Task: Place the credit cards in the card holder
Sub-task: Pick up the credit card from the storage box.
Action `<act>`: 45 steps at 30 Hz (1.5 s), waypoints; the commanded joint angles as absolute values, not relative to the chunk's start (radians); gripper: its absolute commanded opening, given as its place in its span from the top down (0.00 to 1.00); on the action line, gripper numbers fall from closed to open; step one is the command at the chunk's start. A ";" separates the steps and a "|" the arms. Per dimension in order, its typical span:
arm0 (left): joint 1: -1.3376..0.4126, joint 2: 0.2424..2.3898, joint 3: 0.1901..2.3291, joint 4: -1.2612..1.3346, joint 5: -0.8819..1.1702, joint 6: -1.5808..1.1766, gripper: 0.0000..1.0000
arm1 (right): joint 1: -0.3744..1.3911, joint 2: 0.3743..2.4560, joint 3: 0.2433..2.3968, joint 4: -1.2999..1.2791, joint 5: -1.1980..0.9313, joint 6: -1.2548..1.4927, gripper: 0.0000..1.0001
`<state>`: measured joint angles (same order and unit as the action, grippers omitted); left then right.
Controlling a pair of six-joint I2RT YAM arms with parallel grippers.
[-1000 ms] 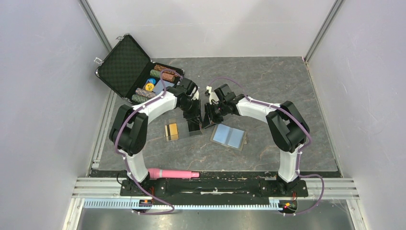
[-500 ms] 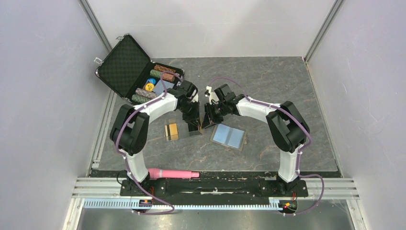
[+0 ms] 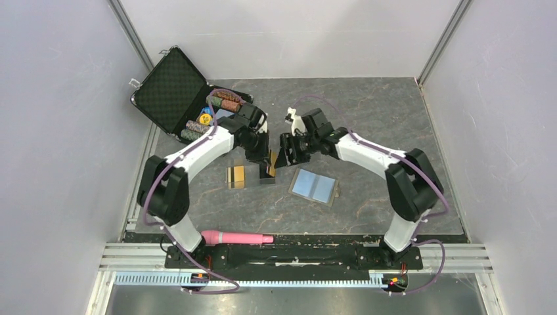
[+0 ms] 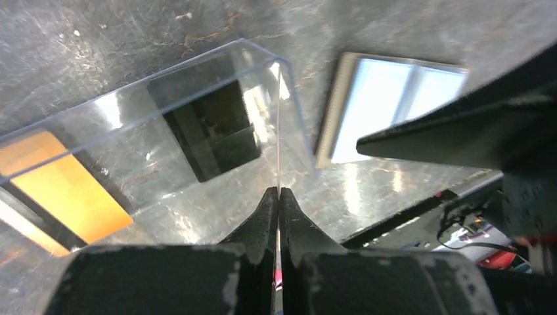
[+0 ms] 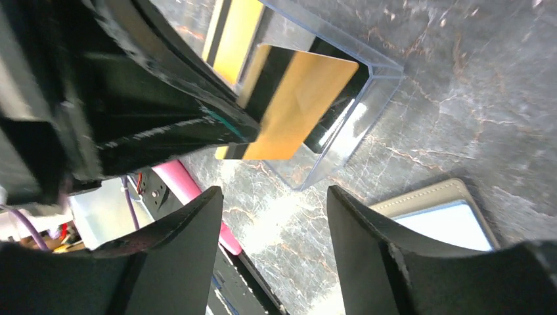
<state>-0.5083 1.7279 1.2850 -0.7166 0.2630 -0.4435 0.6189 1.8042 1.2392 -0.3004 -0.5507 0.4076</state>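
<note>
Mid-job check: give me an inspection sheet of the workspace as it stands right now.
Surface: dark marbled table; nothing spilled seen.
Job's things: card holder lies open, blue inside up, no card seen in it; held gold card is lifted over the clear tray; orange card and black card lie in the tray.
Clutter: open poker chip case at far left; pink microphone at the near edge.
Grippers: left gripper shut on the held gold card; right gripper open, empty, beside it.
Cables: purple cables run along both arms; none seen across the cards.
Surroundings: pale walls; nothing else seen.
</note>
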 commanded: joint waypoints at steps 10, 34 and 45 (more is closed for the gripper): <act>-0.514 1.469 1.120 -0.288 0.609 -0.604 0.97 | 0.406 1.449 0.928 -0.054 -0.703 0.470 0.14; -0.521 1.635 0.901 0.706 0.960 -1.191 0.98 | 0.258 1.344 0.653 0.543 -1.053 0.875 0.41; -0.522 1.612 0.945 0.488 0.960 -1.030 0.98 | 0.247 1.353 0.643 0.774 -1.090 1.032 0.44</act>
